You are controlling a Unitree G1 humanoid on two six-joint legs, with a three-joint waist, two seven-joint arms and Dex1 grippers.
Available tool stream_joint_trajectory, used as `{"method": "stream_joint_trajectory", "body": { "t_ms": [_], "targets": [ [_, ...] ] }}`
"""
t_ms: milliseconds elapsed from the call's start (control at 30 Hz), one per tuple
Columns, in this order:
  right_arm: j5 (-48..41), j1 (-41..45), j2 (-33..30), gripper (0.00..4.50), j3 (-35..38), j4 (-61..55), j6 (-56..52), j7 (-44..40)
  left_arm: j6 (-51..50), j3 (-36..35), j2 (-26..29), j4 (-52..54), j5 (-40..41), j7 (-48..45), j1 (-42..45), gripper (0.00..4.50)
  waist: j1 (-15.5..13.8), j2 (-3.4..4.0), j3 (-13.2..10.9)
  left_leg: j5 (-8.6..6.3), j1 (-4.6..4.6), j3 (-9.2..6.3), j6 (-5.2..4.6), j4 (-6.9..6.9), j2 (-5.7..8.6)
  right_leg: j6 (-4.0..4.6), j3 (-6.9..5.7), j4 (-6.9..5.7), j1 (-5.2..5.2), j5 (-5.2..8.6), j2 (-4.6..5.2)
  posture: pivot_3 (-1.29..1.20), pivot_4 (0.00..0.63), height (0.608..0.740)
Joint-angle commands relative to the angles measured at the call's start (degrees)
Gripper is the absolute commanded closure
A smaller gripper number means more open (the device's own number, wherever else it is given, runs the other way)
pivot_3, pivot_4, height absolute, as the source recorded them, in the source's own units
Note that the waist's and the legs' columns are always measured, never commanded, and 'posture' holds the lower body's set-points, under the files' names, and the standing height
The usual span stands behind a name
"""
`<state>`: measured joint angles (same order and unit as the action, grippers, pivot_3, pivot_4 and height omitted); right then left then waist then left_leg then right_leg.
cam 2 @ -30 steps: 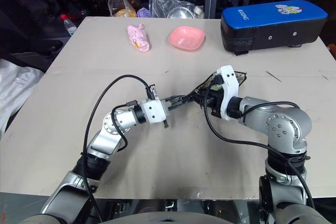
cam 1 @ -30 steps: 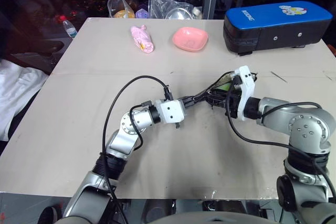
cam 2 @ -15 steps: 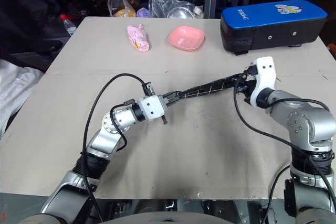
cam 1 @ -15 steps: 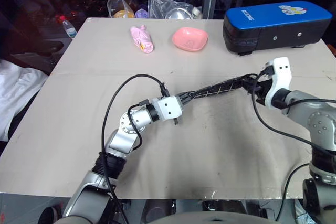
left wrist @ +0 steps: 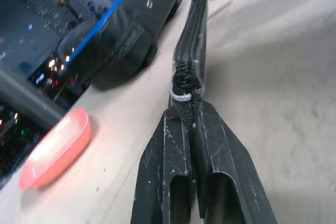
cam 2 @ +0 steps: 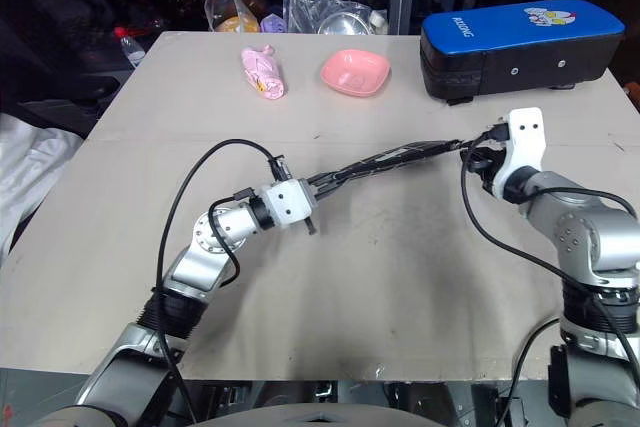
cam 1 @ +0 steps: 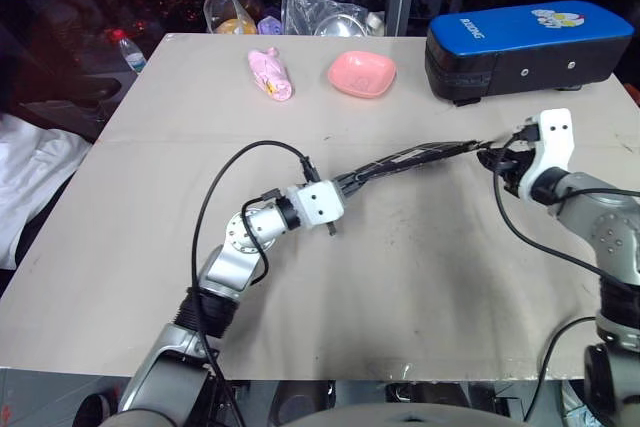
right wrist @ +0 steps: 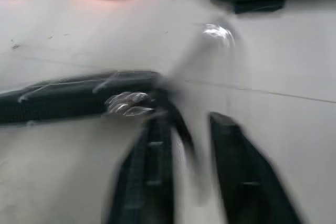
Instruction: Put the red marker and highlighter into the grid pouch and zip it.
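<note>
The grid pouch (cam 1: 410,159) hangs stretched as a thin black strip above the table, running between my two grippers. My left gripper (cam 1: 350,182) is shut on its near end; in the left wrist view both fingers (left wrist: 168,145) pinch the fabric edge (left wrist: 190,93). My right gripper (cam 1: 497,159) is at the pouch's far end. In the right wrist view its fingers (right wrist: 233,161) stand apart, with the pouch's end and a silvery zipper part (right wrist: 126,103) beside one finger, blurred. The red marker and the highlighter are hidden.
A blue-and-black hard case (cam 1: 525,47) stands at the table's back right. A pink bowl (cam 1: 362,74) and a pink wrapped thing (cam 1: 271,75) lie at the back middle. Plastic bags (cam 1: 320,12) and a bottle (cam 1: 128,50) sit past the far edge.
My right gripper slid to the right along the pouch, and its fingers parted. The pouch went from a bunched, gaping shape to a long taut strip. The left gripper barely moved.
</note>
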<state>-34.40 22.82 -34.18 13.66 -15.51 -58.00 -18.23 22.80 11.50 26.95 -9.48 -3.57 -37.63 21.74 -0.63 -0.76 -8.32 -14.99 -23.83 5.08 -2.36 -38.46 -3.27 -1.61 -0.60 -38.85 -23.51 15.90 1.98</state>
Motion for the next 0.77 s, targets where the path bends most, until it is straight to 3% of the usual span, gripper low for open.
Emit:
{"method": "stream_joint_trajectory", "body": {
  "t_ms": [33,133,167,233,467,767],
  "targets": [
    [1.13,-4.64,-3.93,1.51,-1.71,-5.06,5.96,-7.40,-0.79,-1.41,1.34,0.73,1.66,-1.15,-1.49,2.66,-0.01,0.00,0.00,0.00,0.00,0.00,0.00,0.00,0.00,0.00,0.00,0.00,0.00,0.00,0.00,0.00,0.150,0.737],
    [5.06,-9.55,-6.85,0.15,-3.64,-5.51,13.85,-12.44,-2.57,-3.00,1.84,0.70,2.31,-0.37,-3.34,1.34,-0.02,0.00,0.00,-0.01,0.00,-0.03,-0.01,0.02,0.00,-0.01,0.02,0.04,0.01,0.01,0.01,0.00,0.150,0.737],
    [5.86,-11.33,-7.24,0.00,-3.44,-4.94,17.64,-14.73,-5.71,-3.98,1.50,2.24,5.78,-1.54,-4.91,0.63,0.00,0.00,-0.01,-0.01,0.00,0.00,-0.01,0.01,0.00,-0.01,0.02,0.03,0.00,0.01,0.01,0.00,0.150,0.737],
    [8.10,-17.32,-8.02,0.00,-2.20,-2.74,29.45,-22.26,-16.78,-6.92,2.05,8.69,16.76,-5.23,-11.42,0.08,0.17,-0.01,-0.01,-0.01,0.03,0.02,-0.01,-0.01,0.01,-0.01,0.02,-0.02,0.00,0.01,0.00,0.00,0.150,0.737],
    [7.96,-24.20,-8.56,0.00,1.46,6.31,44.15,-34.23,-33.67,-10.72,6.92,24.84,27.58,-8.04,-24.47,0.08,1.04,0.03,-0.05,0.01,0.09,-0.10,0.02,0.01,-0.02,-0.09,0.11,-0.06,0.06,0.06,0.06,0.00,0.150,0.737],
    [6.35,-24.63,-9.12,0.00,3.55,22.11,57.20,-49.42,-35.24,-10.37,7.31,29.26,24.03,-6.09,-28.30,0.08,1.00,0.02,-0.05,0.03,0.57,-0.05,0.04,0.06,0.02,-0.05,0.22,0.00,0.48,0.08,0.00,0.00,0.150,0.737]
  ]
}}
